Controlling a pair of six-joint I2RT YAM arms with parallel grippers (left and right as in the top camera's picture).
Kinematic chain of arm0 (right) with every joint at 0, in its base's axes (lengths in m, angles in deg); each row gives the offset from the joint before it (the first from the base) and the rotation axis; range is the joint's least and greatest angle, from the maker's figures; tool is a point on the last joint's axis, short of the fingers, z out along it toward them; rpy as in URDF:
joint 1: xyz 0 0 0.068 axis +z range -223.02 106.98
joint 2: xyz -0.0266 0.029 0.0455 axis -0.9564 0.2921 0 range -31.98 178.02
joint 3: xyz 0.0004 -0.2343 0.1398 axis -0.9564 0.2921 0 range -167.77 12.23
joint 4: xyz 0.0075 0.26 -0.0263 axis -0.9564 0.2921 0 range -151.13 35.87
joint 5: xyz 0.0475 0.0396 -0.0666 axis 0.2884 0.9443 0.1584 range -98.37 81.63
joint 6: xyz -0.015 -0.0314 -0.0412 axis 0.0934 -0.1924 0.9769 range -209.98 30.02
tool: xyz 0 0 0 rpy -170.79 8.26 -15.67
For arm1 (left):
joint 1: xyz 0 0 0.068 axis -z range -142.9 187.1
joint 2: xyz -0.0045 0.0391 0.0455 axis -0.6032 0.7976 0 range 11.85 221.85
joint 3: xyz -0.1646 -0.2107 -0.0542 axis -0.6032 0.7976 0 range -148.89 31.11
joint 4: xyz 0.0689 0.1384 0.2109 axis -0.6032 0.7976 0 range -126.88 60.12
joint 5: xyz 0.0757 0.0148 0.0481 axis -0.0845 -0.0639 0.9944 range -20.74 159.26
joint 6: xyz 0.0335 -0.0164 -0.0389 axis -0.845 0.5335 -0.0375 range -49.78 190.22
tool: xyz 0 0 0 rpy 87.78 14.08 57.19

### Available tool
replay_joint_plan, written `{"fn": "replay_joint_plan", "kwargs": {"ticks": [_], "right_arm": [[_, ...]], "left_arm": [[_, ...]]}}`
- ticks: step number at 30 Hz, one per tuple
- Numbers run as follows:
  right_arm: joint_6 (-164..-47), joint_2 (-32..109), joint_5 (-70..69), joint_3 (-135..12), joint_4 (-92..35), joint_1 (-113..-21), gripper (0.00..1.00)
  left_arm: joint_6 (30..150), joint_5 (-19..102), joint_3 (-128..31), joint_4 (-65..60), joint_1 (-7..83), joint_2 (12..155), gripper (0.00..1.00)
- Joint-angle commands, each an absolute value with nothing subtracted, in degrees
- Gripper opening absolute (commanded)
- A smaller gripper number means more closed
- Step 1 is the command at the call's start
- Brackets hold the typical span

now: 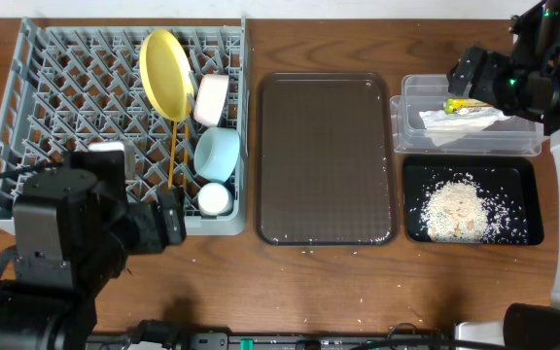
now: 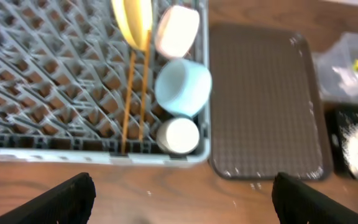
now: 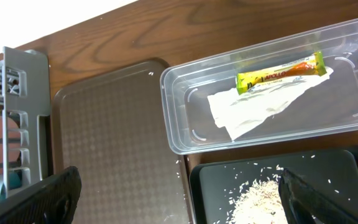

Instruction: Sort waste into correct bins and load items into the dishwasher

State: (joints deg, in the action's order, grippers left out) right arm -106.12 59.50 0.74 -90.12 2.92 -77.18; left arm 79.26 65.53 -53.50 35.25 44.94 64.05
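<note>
The left pincer and right pincer are being held apart. The thin wooden chopsticks are being cradled in the grey pegged dish rack, upper left; light, stiff, likely best pinched mid-length.

Tabletop robot lab: wooden table, black robot arm, grey dish rack.
</note>
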Motion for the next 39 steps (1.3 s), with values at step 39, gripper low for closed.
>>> {"fn": "replay_joint_plan", "kwargs": {"ticks": [39], "right_arm": [[-106.7, 59.5, 0.5, -90.7, 3.0, -77.4, 0.99]], "left_arm": [[74.7, 71.5, 20.7, -35.3, 31.9, 21.1, 0.93]]}}
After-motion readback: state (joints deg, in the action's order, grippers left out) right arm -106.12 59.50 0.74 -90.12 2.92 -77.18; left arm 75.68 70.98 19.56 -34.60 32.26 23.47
